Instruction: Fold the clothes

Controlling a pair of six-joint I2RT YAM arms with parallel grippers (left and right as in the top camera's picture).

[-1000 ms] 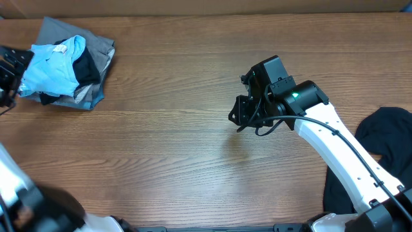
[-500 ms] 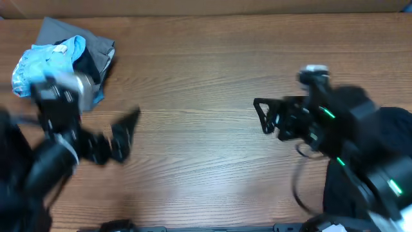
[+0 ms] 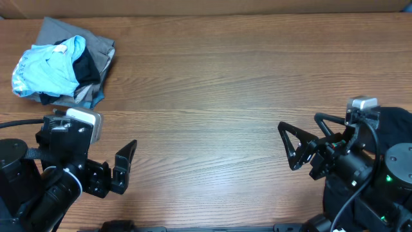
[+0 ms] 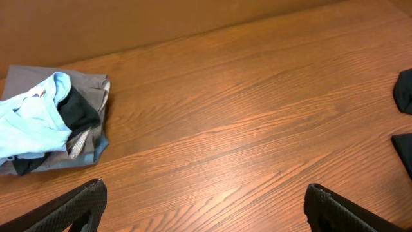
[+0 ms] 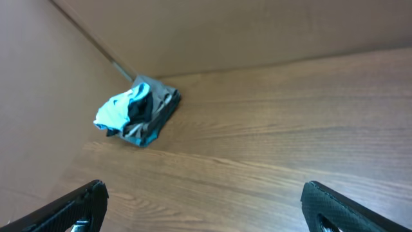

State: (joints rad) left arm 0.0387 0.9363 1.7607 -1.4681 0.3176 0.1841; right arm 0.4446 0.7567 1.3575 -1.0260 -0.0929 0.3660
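Your left gripper and right gripper both stand wide and empty over the near table, well apart from any cloth. The light blue T-shirt lies bunched on a flat grey stack at the far-left corner, and a black T-shirt is heaped at the right edge; neither looks folded, so most of the work is left. The blue bundle's long axis runs left-right, but you cannot tell which way its neck points.
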